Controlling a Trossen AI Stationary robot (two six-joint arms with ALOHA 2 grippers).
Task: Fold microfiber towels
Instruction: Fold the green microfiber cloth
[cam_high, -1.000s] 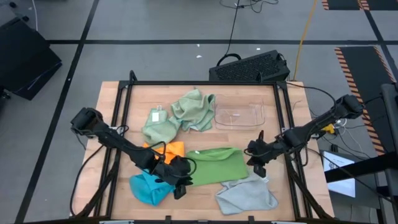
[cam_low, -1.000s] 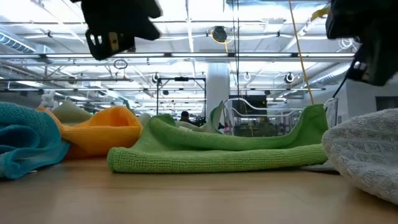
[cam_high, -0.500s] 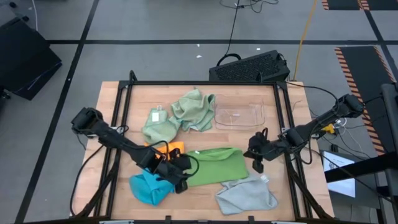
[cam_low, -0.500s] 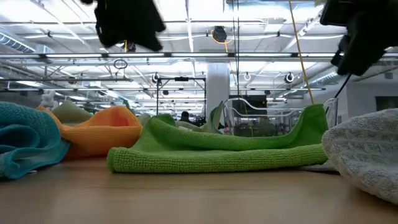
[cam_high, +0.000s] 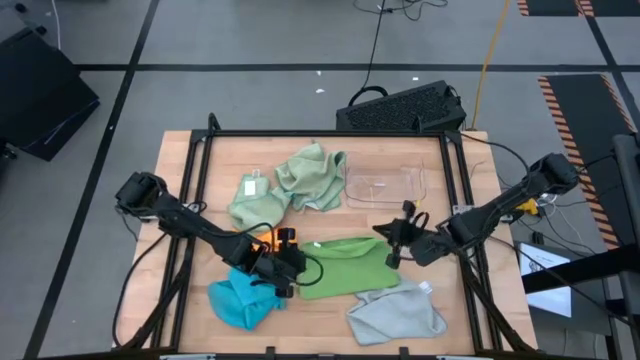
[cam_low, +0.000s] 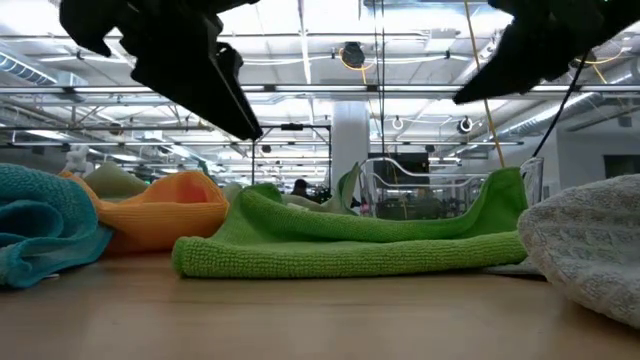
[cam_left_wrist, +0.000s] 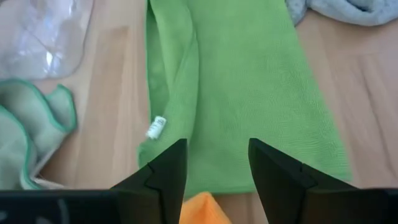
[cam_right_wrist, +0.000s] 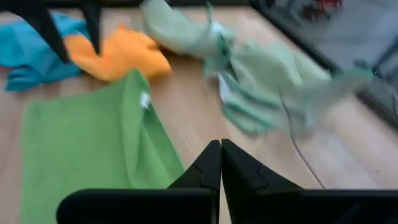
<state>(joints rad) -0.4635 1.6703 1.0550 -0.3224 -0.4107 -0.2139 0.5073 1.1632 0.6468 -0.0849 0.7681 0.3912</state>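
Left gripper (cam_high: 283, 268) jaws parted with a clear gap between the two dark fingers (cam_left_wrist: 163, 180), holding nothing, hovering above the left end of the bright green towel (cam_high: 345, 266) beside the orange towel (cam_high: 268, 240). Right gripper (cam_high: 392, 248) jaws pressed shut, fingertips meeting in a point, empty, hanging over the right end of the same bright green towel.

Bright green towel spread flat in a rough rectangle near the table's middle, one long edge doubled over, a small white tag (cam_left_wrist: 156, 126) showing at that edge. Orange towel bunched, touching the bright green one's left corner. Bright blue towel (cam_high: 236, 300) crumpled at the front left, just beside the orange. Light grey towel (cam_high: 396, 313) heaped at the front, touching the bright green towel's front edge. Two pale sage green towels (cam_high: 290, 187) rumpled together toward the back, overlapping each other.

Clear shallow plastic tray (cam_high: 385, 186) at the back right of the wooden table (cam_high: 190, 180), just beside the sage towels, with no cloth inside. Black box-like case on the floor beyond the table's far edge.
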